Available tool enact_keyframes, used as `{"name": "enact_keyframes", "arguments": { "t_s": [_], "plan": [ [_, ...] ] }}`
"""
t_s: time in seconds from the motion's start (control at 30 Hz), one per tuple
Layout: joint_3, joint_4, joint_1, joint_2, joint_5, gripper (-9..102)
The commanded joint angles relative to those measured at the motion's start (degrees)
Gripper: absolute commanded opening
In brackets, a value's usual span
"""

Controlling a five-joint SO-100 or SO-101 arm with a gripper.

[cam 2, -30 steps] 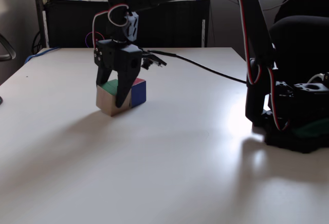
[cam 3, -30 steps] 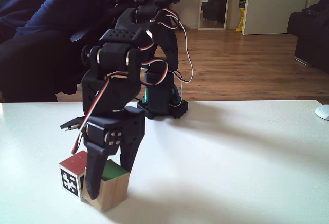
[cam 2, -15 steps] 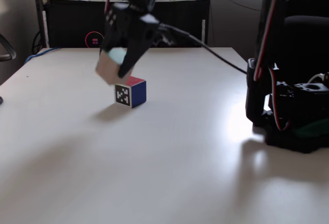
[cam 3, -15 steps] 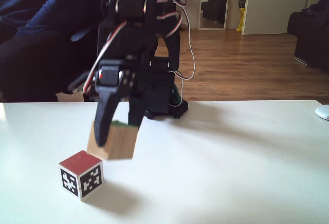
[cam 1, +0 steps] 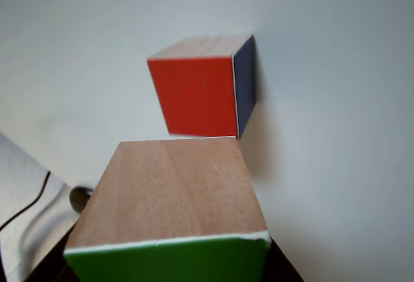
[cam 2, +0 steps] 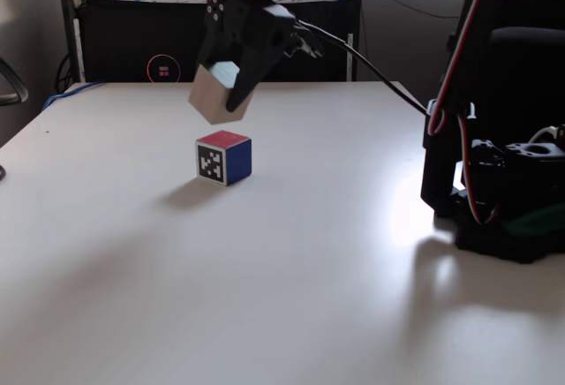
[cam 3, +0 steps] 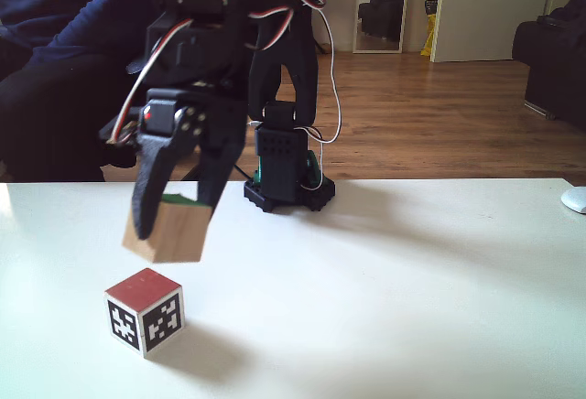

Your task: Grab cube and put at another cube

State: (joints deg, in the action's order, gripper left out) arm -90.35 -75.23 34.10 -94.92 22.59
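Cube, wooden with a green face, hangs in the air clamped between the two black fingers of the gripper, above and just left of another cube in a fixed view; in a fixed view from the opposite side the held cube hangs tilted above the resting one, the two apart. Another cube sits flat on the white table, red face up, a dark blue side to the right and a black-and-white marker pattern on the near side. In the other view, the held cube is cut off by the lower edge, showing a bare wood face and a green strip, with the resting cube beyond it showing red and dark blue. The gripper covers part of the cube's sides, so its remaining faces cannot be made out. The arm's upper links run out of the top of both fixed views. The arm's base stands at the right of the table. Behind the table stand a dark cabinet in a fixed view and, in a fixed view, a wood floor, a dark sofa and a seated person in dark blue.
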Motion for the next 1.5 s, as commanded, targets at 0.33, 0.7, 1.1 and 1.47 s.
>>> {"name": "enact_keyframes", "arguments": {
  "t_s": [0.33, 0.7, 1.1, 1.47],
  "plan": [
    [5.98, -2.55, 5.45, 2.72, -4.39, 13],
    [6.94, -2.11, 4.13, 9.05, -3.34, 13],
    [12.04, -3.78, 2.02, 12.83, -1.49, 13],
    [13.27, -4.66, 2.55, 15.03, -2.29, 21]
  ]
}}
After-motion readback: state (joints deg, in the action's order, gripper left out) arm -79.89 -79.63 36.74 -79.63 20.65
